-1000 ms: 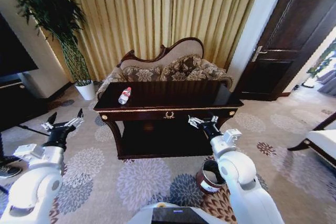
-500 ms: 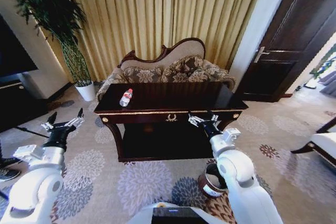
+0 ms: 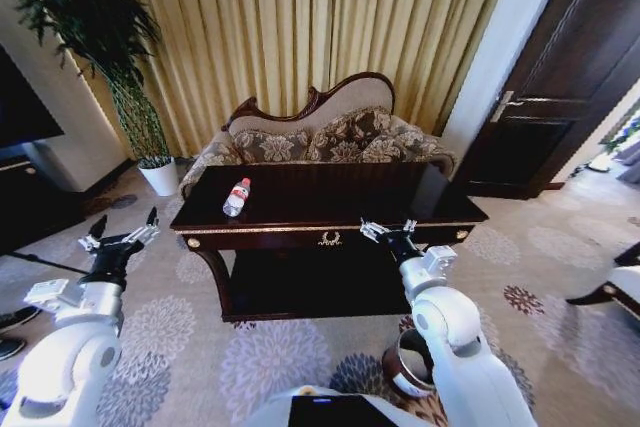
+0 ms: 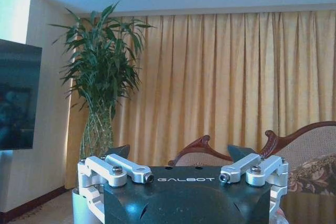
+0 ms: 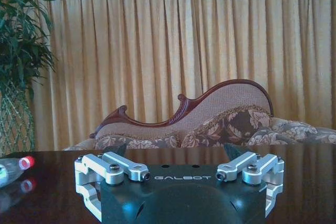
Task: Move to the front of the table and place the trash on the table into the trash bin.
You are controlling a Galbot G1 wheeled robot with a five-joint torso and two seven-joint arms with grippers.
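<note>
The dark glossy table [image 3: 330,192] with gold trim stands right ahead of me. A small clear bottle [image 3: 236,197] with a red cap lies on its far left part. In the right wrist view the bottle [image 5: 11,169] lies at the edge of the table top [image 5: 52,192]. My right gripper [image 3: 388,230] hovers open at the table's front rail, right of the gold emblem; its jaws [image 5: 176,153] are spread and hold nothing. My left gripper [image 3: 122,231] hangs open left of the table, over the carpet. The dark round trash bin [image 3: 403,365] sits on the floor, partly hidden by my right arm.
A carved-back patterned sofa [image 3: 320,137] stands behind the table before gold curtains. A tall plant in a white pot [image 3: 160,175] is at the back left, and a dark cabinet [image 3: 30,197] is on the left. A dark door [image 3: 560,87] is on the right.
The whole head view has shifted as the camera moved closer: the table looks larger and sits a little more to the right. Both arms hold the same pose, grippers still open.
</note>
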